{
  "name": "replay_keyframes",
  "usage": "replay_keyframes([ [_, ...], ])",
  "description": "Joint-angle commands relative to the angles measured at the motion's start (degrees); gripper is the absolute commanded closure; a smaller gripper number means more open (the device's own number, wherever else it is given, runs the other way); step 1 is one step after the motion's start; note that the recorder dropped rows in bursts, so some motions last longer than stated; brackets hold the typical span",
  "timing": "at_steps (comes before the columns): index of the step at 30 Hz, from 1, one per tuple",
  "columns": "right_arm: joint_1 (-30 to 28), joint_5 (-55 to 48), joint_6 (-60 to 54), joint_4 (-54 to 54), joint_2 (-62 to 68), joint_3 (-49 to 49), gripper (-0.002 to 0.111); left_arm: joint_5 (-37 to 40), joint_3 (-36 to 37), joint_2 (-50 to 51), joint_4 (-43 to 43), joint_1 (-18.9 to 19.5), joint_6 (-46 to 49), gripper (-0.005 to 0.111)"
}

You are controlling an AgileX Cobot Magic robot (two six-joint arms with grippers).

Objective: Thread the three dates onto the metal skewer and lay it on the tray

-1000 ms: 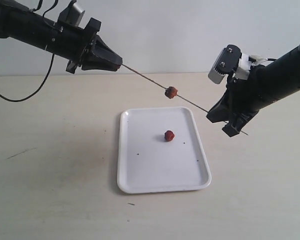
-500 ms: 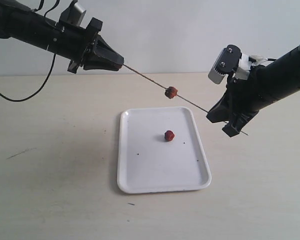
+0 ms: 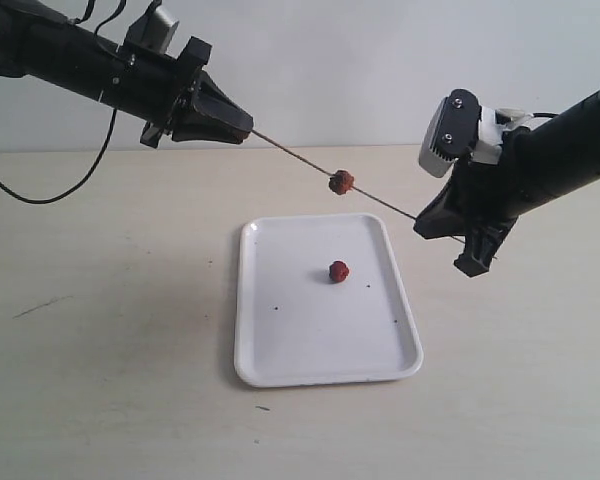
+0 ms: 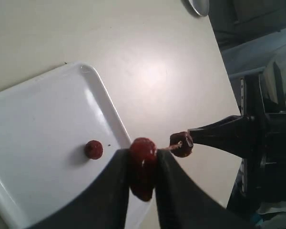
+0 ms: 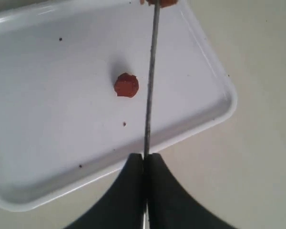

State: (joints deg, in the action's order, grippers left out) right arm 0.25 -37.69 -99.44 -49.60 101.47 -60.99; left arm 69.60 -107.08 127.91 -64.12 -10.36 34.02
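Note:
The metal skewer (image 3: 300, 160) hangs slanted above the tray (image 3: 280, 340), held at both ends. My right gripper (image 3: 425, 222) is shut on its lower end; in the right wrist view the rod (image 5: 151, 81) runs out from between the closed fingers (image 5: 133, 191). My left gripper (image 4: 143, 156) is shut on one date (image 4: 143, 147) at the upper end of the skewer; that date is hidden in the exterior view behind the left gripper (image 3: 242, 128). A second date (image 3: 342, 182) sits mid-rod. The third date (image 3: 338, 271) lies loose on the tray.
The tray's white floor (image 5: 52, 95) carries a few tiny dark specks. Pale tabletop (image 3: 100, 320) surrounds the tray. A black cable (image 3: 40, 190) trails from the left arm at the far left.
My left gripper has shifted slightly right along the skewer. My right gripper has turned a little. Both visible dates stay where they were.

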Motion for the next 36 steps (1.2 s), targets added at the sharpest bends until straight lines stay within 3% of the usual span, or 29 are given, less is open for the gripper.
replay_keyframes([
  [1,0.08,-1.36,-8.64,-1.47,-0.62,0.05,0.108,0.36,-0.33,-0.27,-1.11,-0.31,0.25,0.086],
  [11,0.08,-1.48,-21.39,-11.71,-0.62,0.05,0.108,0.36,-0.33,-0.27,-3.60,1.90,1.54,0.086],
  [36,0.08,-1.04,-21.28,-18.95,-0.62,-0.05,0.108,0.36,-0.33,-0.27,-5.63,-2.45,3.33,0.086],
])
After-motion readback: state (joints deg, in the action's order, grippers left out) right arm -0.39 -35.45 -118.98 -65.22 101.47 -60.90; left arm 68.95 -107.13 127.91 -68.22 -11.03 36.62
